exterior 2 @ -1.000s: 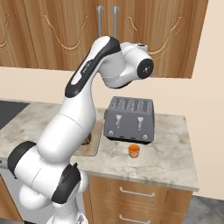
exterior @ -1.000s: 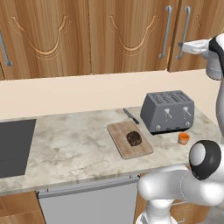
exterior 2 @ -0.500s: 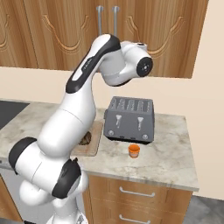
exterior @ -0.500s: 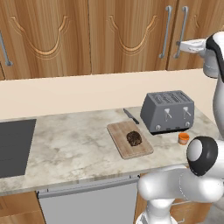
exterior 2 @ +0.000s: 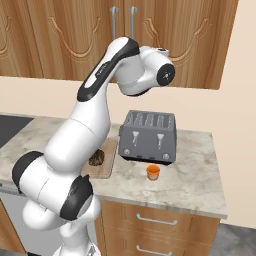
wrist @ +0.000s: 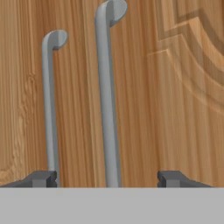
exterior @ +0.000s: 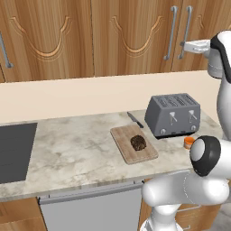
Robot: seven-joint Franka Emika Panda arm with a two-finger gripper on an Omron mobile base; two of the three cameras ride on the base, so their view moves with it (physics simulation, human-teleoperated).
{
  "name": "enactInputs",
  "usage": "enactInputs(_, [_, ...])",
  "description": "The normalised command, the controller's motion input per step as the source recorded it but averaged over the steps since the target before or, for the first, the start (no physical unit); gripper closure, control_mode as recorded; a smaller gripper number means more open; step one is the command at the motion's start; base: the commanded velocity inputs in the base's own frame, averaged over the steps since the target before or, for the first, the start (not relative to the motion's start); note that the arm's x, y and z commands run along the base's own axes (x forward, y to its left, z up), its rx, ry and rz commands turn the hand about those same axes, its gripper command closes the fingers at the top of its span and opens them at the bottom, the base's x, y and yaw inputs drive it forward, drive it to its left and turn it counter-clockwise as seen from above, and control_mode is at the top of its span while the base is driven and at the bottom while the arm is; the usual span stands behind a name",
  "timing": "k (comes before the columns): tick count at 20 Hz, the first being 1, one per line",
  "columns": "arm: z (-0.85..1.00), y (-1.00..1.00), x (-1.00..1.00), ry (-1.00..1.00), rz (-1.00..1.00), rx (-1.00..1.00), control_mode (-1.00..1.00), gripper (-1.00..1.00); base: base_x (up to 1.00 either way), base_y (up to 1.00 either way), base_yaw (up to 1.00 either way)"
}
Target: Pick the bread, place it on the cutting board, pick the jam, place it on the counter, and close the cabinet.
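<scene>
While the bread (exterior: 138, 142) is resting on the cutting board (exterior: 134, 144) at the table's (exterior: 76, 149) centre, the jam (exterior: 188, 142) is standing at 3 o'clock of it, just in front of the toaster (exterior: 173, 114). A knife (exterior: 135, 119) is lying at 12 o'clock of the board. Up high, the tool (wrist: 107, 178) is facing the closed cabinet (exterior: 113, 36), its jaws standing apart around one grey handle (wrist: 106, 96), clamping nothing.
</scene>
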Motion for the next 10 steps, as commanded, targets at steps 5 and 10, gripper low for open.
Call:
enactInputs(5, [0.0, 0.0, 0.13, 0.0, 0.0, 0.0, -1.0, -1.0, 0.0, 0.0, 0.0])
enactInputs(10, [0.0, 0.0, 0.13, 0.0, 0.0, 0.0, -1.0, -1.0, 0.0, 0.0, 0.0])
